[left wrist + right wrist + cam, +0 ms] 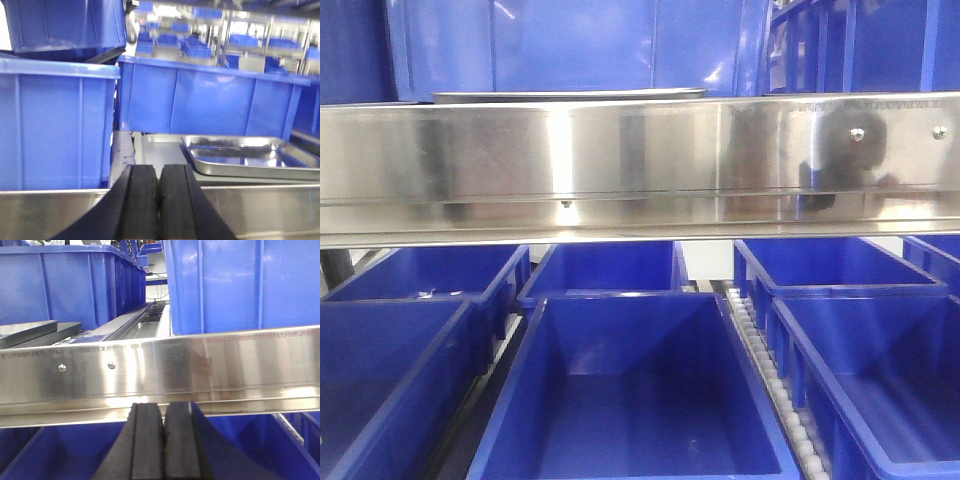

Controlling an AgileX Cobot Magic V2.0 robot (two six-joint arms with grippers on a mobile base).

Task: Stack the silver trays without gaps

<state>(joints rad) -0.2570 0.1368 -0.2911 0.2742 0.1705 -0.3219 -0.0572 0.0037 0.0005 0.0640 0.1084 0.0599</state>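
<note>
A silver tray (250, 156) lies flat on a steel shelf (160, 150), ahead and to the right of my left gripper (159, 172). That gripper is shut and empty, its black fingers (140, 200) pressed together just behind a steel rail. In the front view only a thin tray rim (570, 96) shows above the rail. My right gripper (163, 410) is shut and empty, below and just in front of the rail. Slanted grey tray edges (35, 332) show at the far left of the right wrist view. Neither gripper shows in the front view.
A long brushed-steel rail (640, 160) runs across the front view and also fills the right wrist view (200, 370). Blue bins stand behind the shelf (210, 100), at its left (50, 125) and below the rail (630, 400). A roller strip (770, 380) runs between the lower bins.
</note>
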